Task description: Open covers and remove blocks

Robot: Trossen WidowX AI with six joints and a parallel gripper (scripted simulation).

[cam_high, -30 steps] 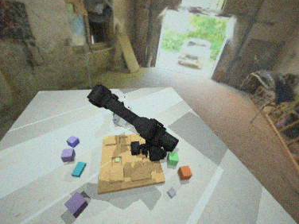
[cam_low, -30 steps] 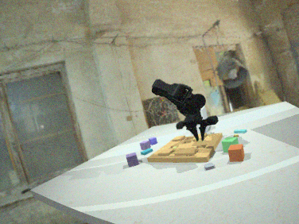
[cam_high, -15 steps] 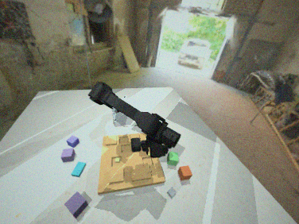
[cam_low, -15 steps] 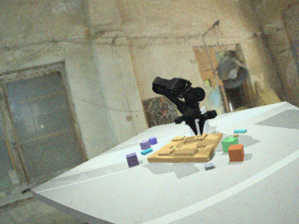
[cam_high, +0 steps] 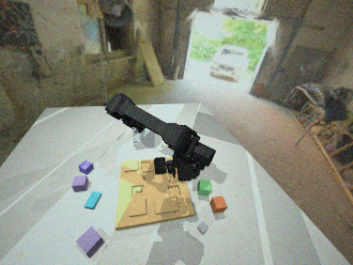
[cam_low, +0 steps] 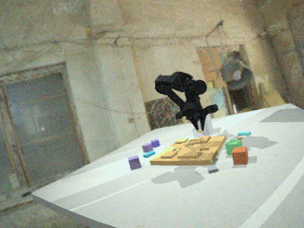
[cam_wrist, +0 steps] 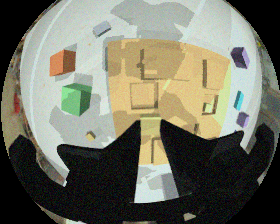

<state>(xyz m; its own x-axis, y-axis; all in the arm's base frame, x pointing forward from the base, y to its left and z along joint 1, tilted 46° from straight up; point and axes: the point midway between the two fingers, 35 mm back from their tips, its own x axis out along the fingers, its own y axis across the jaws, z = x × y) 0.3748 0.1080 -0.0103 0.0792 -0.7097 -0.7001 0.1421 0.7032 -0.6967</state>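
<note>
Block-removal step, we judge: hand (cam_high: 172, 170) (cam_low: 200, 128) (cam_wrist: 149, 123) grasps a small yellow block (cam_low: 200, 131) (cam_wrist: 151, 120) above the board (cam_high: 155, 188) (cam_low: 158, 162) (cam_wrist: 120, 80), top view's 1 o'clock. Next: carry clear, lower onto desk (cam_high: 38, 226) (cam_low: 121, 198) (cam_wrist: 87, 42).

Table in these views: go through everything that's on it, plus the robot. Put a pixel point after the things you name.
Wooden puzzle board (cam_high: 152, 222) (cam_low: 182, 162) (cam_wrist: 125, 45): one, tan, mid-table; cover count unclear.
Purple cubes (cam_high: 90, 241) (cam_low: 134, 162) (cam_wrist: 240, 57): three, one bluer, left of the board from the top.
Flat teal blocks (cam_high: 93, 200) (cam_low: 149, 154) (cam_wrist: 239, 100): two, one among the purple cubes, one beyond the green cube in the exterior view.
Green cube (cam_high: 204, 188) (cam_low: 234, 147) (cam_wrist: 75, 99): one, right of the board.
Orange cube (cam_high: 218, 204) (cam_low: 240, 155) (cam_wrist: 62, 63): one, beside the green.
Small grey block (cam_high: 203, 227) (cam_low: 213, 170) (cam_wrist: 102, 28): one, off a board corner.
Tiny yellow block (cam_low: 240, 137) (cam_wrist: 90, 135): one, near the green.
Gripper (cam_high: 171, 173) (cam_low: 200, 130) (cam_wrist: 149, 123): one, black, shut on a small yellowish piece.
</note>
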